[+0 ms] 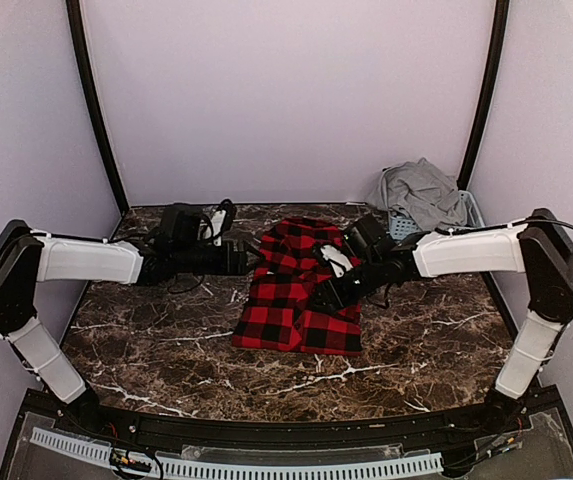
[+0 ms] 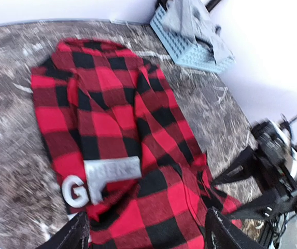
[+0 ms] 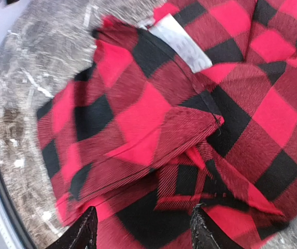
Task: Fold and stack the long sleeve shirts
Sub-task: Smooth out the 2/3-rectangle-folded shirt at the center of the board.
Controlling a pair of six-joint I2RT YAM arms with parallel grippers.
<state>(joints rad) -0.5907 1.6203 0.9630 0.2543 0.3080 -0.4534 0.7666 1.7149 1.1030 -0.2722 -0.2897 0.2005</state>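
Plaid shirt (image 1: 296, 295) lies mid-frame on the worktop (image 1: 166, 350) in the top view. It is part-folded and lumpy, with the white letters (image 1: 338, 258) turned up near its right side. Its long axis runs from upper centre to lower centre of the frame, leaning a little left at the bottom.

Left tool (image 1: 244, 258) sits just beside the shirt's upper left edge, apparently off the cloth. Its fingers (image 2: 78, 233) stand wide apart with nothing between them.

Right tool (image 1: 331, 290) is over the shirt's right half, so it is the nearer of the two. Its fingers (image 3: 86, 231) are spread too and hold nothing. Whether the tips touch the cloth is hard to tell from the wrist view, which is blurred.

Grey shirt (image 1: 421, 190) is heaped in the basket (image 1: 401, 225) at upper right, well apart from both tools and on the right arm's side.

Judgement: the shirt sits between your two tools with its length crossing the line that joins them. You would bring the next fold in from a side edge, and the loose flap (image 3: 153, 129) under the right tool looks like the first thing to tidy.
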